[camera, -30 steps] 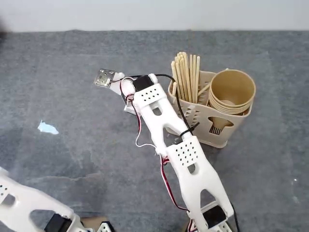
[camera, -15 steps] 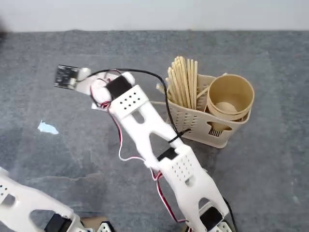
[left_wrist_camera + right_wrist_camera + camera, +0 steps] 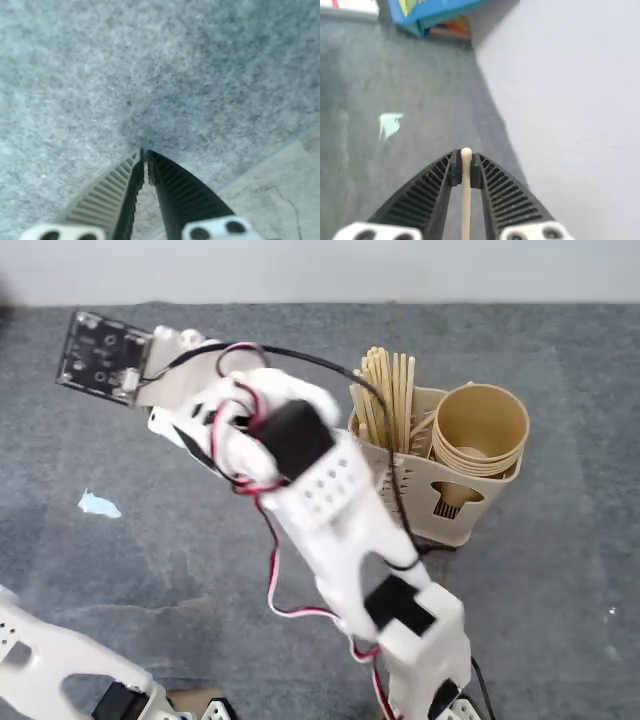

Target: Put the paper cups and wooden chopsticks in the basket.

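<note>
**High view, L to R.** My left arm (image 3: 50,660) lies at the lower-left corner of the frame, on the grey felt worktop (image 3: 560,620). A small pale-blue scrap (image 3: 98,505) lies on the felt at mid-left. My right arm (image 3: 330,510) runs from bottom centre up toward the upper left, and its camera board (image 3: 100,350) is near the top-left corner. Right of centre stands the basket (image 3: 440,515), beige w/ slotted walls. A bundle of wooden chopsticks (image 3: 385,400) stands on end in its left compartment. A stack of nested paper cups (image 3: 482,430) sits mouth-up in its right compartment, touching the divider side by the sticks.

**Left wrist view.** My left fingers (image 3: 142,155) are closed tip to tip, w/ just a thin slit behind the tips and nothing gripped. They point at grey felt, and a paler patch (image 3: 290,185) borders the felt.

**Right wrist view.** My right fingers (image 3: 457,163) are clamped on a single chopstick (image 3: 465,210). Its rounded end pokes just past the tips and its shaft runs back btwn the two ribbed pads. Beyond the tips are the felt and the pale scrap (image 3: 390,124). Farther off is a blue box (image 3: 430,10), and a plain white wall (image 3: 570,100) meets the felt along a slanting edge.
</note>
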`<control>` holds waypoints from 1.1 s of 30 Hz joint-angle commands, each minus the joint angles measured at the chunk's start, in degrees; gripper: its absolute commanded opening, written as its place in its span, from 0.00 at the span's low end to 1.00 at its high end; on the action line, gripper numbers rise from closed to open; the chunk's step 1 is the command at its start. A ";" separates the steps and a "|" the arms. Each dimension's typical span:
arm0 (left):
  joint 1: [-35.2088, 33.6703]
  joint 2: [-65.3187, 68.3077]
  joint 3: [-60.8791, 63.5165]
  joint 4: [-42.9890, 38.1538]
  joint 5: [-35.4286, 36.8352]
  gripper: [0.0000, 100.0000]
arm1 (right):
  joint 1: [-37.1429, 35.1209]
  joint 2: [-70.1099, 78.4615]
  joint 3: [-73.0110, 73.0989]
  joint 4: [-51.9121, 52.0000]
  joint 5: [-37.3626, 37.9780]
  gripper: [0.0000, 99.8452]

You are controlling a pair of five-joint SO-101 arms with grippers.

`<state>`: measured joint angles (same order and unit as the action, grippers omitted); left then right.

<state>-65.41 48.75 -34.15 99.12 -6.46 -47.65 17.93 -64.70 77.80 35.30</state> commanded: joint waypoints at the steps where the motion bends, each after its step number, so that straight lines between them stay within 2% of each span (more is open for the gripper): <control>1: 0.35 -1.05 -0.57 1.41 -0.53 0.01 | -0.40 -7.96 -0.97 -0.75 -1.49 0.01; 7: 0.35 -1.05 -0.48 1.32 -0.53 0.01 | 0.75 -16.04 -1.05 -1.01 -1.23 0.01; 17: 0.35 -1.05 -0.48 1.32 -0.53 0.01 | 13.67 -30.37 -0.70 -0.57 -2.11 0.01; 27: 0.70 -1.05 -0.57 1.32 -0.26 0.01 | 29.14 -33.19 -0.26 9.01 -19.34 0.01; 33: 0.26 -1.05 -0.57 1.32 -0.18 0.01 | 31.34 -33.19 8.35 6.99 -25.58 0.01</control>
<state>-65.41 48.75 -34.15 99.12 -6.46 -17.32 -14.68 -59.96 86.42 12.53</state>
